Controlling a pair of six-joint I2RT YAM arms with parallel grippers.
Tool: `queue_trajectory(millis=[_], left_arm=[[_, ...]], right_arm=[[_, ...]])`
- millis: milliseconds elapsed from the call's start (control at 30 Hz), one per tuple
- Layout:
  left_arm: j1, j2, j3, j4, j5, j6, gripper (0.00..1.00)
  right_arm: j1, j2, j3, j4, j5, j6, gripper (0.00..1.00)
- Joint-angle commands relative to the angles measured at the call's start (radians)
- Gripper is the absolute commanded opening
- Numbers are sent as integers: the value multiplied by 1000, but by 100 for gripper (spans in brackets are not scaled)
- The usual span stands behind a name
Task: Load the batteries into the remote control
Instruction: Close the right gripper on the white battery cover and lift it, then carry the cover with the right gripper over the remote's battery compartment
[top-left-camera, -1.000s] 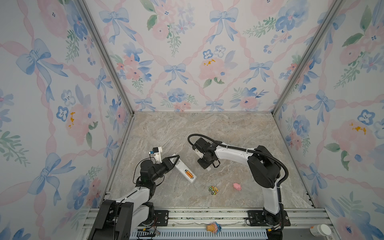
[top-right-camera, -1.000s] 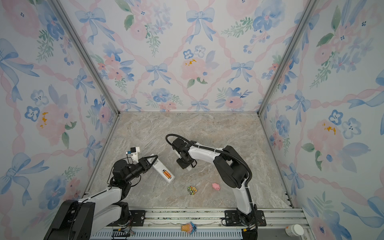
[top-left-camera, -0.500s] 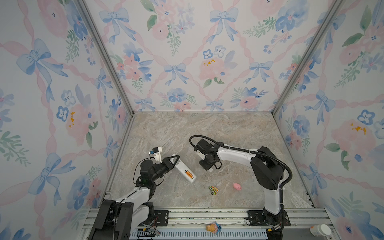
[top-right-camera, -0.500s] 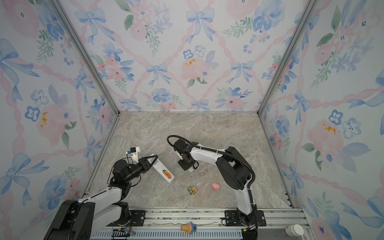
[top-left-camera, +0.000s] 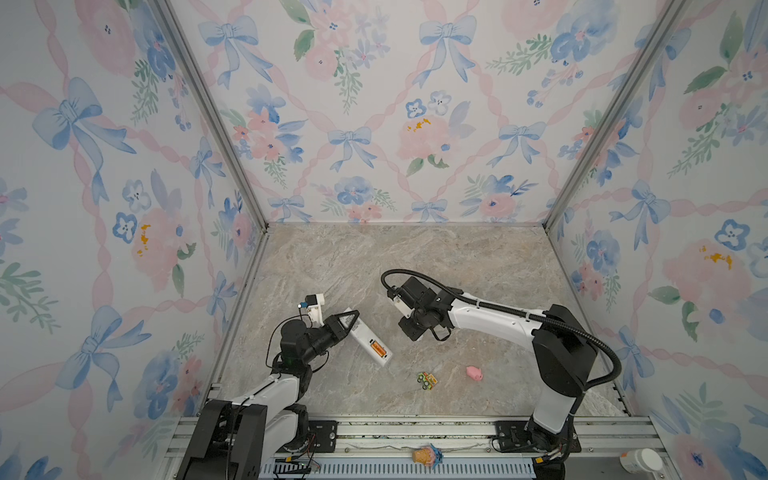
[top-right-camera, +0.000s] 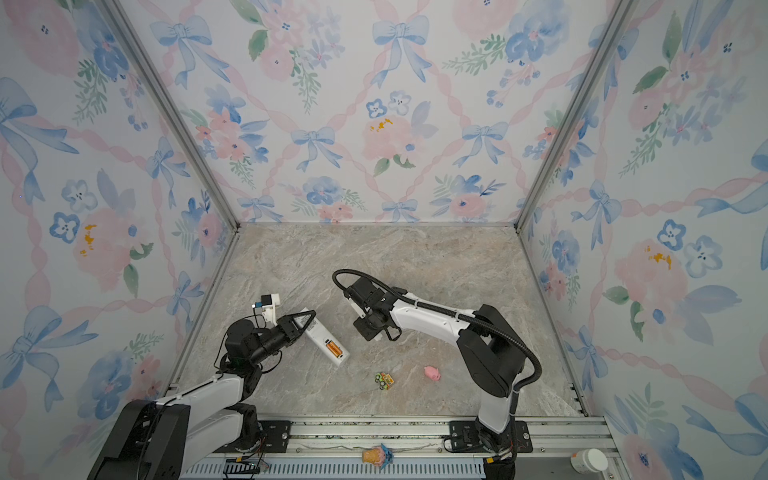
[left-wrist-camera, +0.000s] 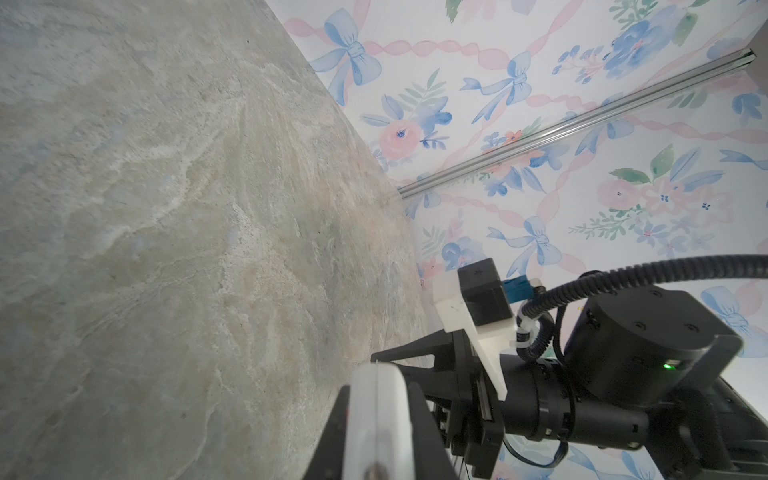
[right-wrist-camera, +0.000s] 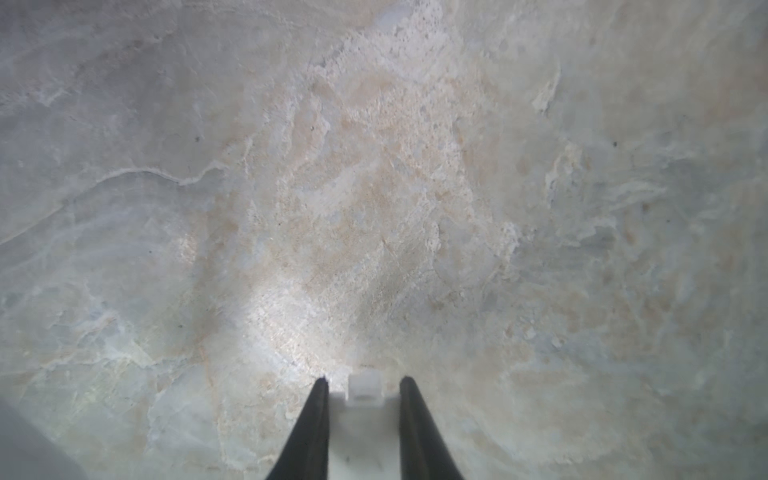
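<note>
Left end effector (top-left-camera: 353, 316) pinches the remote control (top-left-camera: 368, 339) steady, batteries (top-left-camera: 377, 347) facing up, while at 3 o'clock the right end effector (right-wrist-camera: 363, 380) clamps a white cover (right-wrist-camera: 364, 432), likely for closing.

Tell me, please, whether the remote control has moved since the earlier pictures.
No. The remote control lies at the same spot and angle relative to the toy car, its far end clamped in the left end effector.

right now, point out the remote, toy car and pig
remote (top-left-camera: 365, 336), in a top view, middle of its white body
toy car (top-left-camera: 427, 380), in a top view, its body
pig (top-left-camera: 473, 372), in a top view, its body
</note>
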Motion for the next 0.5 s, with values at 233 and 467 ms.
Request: queue_trajectory(millis=[233, 467], left_arm=[[8, -8, 7, 18, 0, 11, 0], [8, -11, 9, 19, 0, 10, 0]], right_arm=[[63, -135, -45, 62, 22, 59, 17], [125, -195, -44, 94, 49, 85, 17]])
